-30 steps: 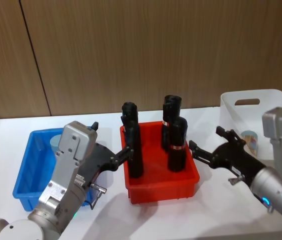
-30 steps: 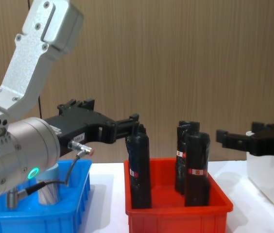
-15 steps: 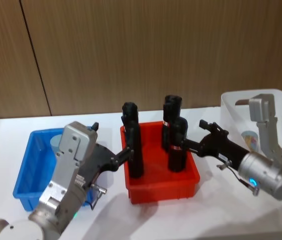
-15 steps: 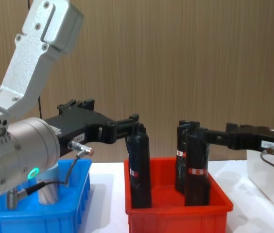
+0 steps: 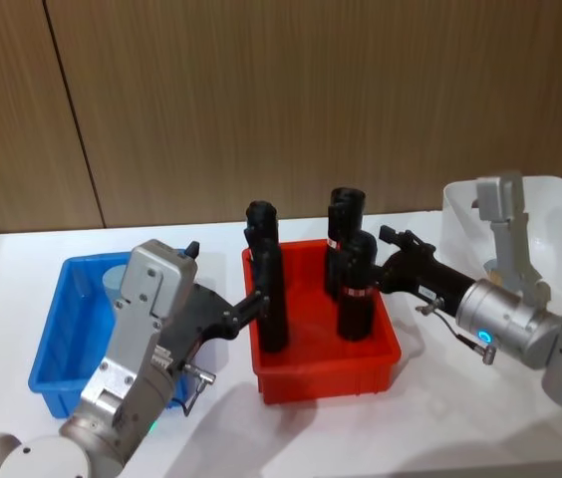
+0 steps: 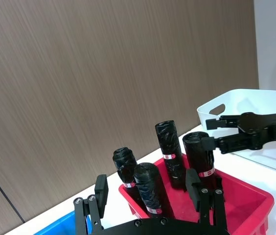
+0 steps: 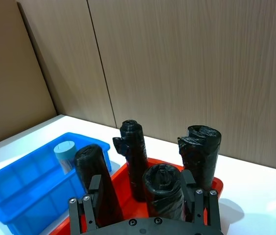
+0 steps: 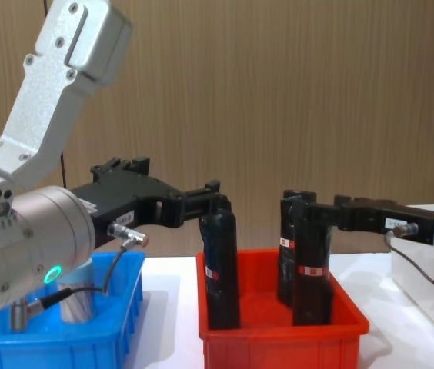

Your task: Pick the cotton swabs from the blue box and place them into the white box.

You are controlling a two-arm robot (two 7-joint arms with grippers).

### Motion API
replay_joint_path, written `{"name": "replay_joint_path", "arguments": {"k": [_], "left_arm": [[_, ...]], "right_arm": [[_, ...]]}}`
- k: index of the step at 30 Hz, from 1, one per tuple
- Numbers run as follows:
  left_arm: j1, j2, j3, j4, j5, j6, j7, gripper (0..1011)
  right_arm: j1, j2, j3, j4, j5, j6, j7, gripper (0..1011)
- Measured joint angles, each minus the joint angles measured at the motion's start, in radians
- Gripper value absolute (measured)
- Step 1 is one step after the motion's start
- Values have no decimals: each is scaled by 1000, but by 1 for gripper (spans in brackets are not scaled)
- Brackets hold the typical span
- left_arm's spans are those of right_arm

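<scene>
Red plastic sits at the centre of my work: the red bin (image 5: 326,349) holds four tall black cylinders (image 5: 356,289), all upright, and I place everything else by it. To the bin's left lies the blue box (image 5: 62,329), and one jar of cotton swabs (image 7: 65,155) stands upright in that box's far part, its pale blue lid up. To the bin's right, well apart from the blue box, stands the white box (image 5: 560,214).

My left gripper (image 5: 254,303) reaches from over the blue box across the red bin's left wall. In the left wrist view my fingers (image 6: 101,188) stand spread on either side of the nearest black cylinder, released, clasping nothing.

My right gripper (image 5: 389,261) comes from the white box's side over the red bin's right wall and ends at the top of the front right cylinder. Its fingers (image 7: 94,186) are likewise parted in the right wrist view, one cylinder between them, and I cannot tell whether they touch it.
</scene>
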Motion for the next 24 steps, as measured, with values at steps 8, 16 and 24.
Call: {"name": "replay_joint_path", "arguments": {"k": [8, 16, 24], "left_arm": [[0, 0, 0, 0, 0, 0, 0, 1003], [0, 0, 0, 0, 0, 0, 0, 1003], [0, 0, 0, 0, 0, 0, 0, 1003]], "right_arm": [[74, -23, -5, 131, -3, -40, 24, 1002], [128, -40, -10, 231, -5, -75, 41, 1002], [173, -52, -10, 315, -8, -111, 53, 1002]]}}
